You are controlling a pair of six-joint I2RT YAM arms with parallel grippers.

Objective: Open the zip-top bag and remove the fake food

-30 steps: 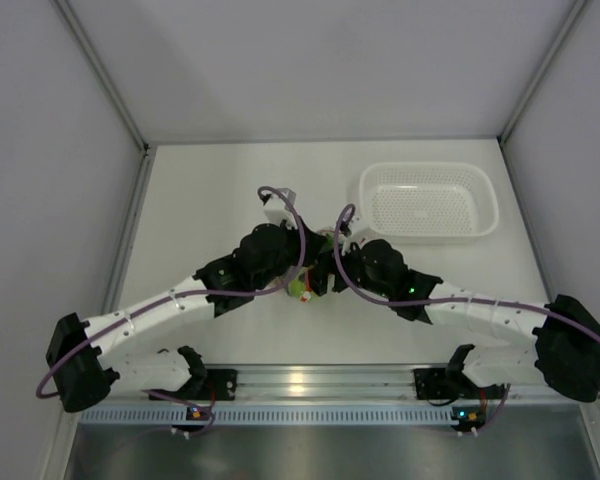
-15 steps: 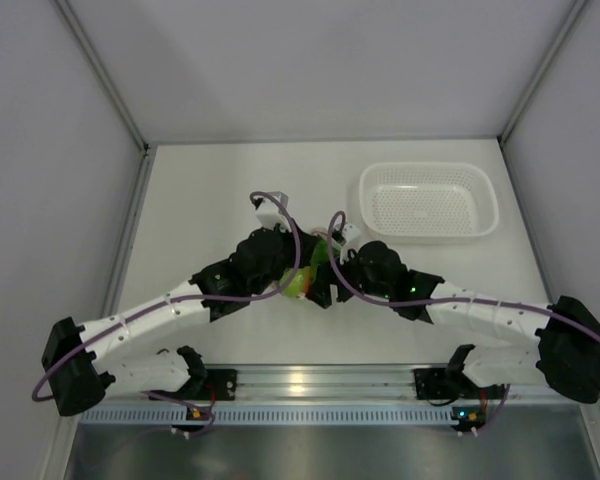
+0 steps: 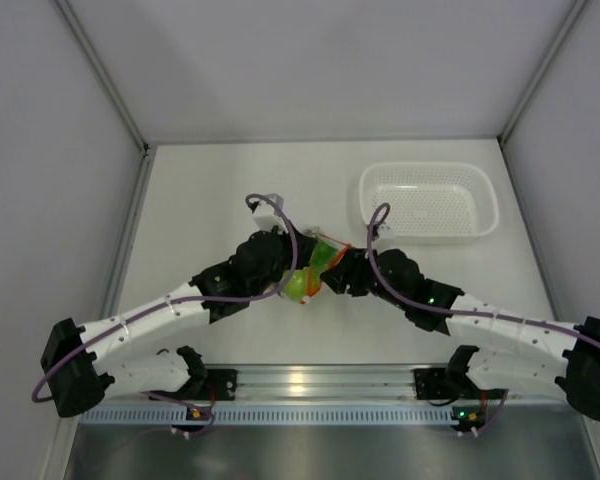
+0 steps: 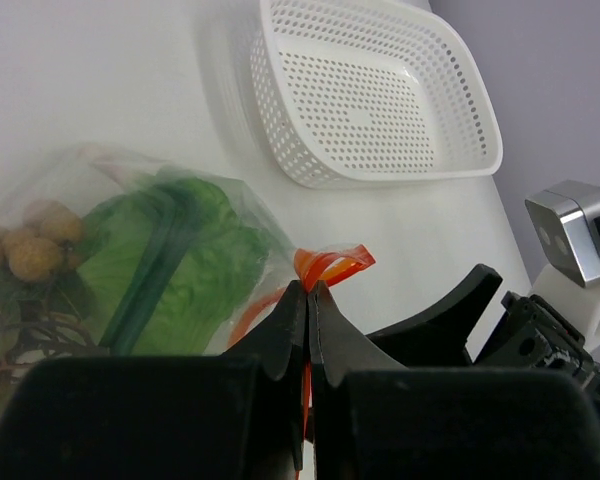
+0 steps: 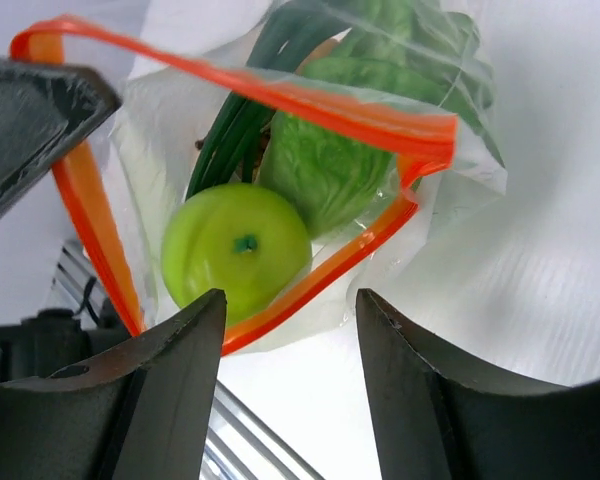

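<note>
Clear crinkly zip-top bag [image 3: 323,258] with orange-red strip is held mid-table, mouth gaping: left gripper [image 4: 308,296] clamps one lip to keep it open; right gripper [image 5: 290,305], fingers spread and empty, faces the round lime-green plastic fruit [image 5: 236,247]. White perforated basket [image 3: 428,200] waits at two o'clock.

I am finding no words, numbers, labels or brand marks that can be read in any of these views. The zip-top bag [image 5: 310,100] and the white basket [image 4: 370,90] are showing me no lettering I can make out.
</note>
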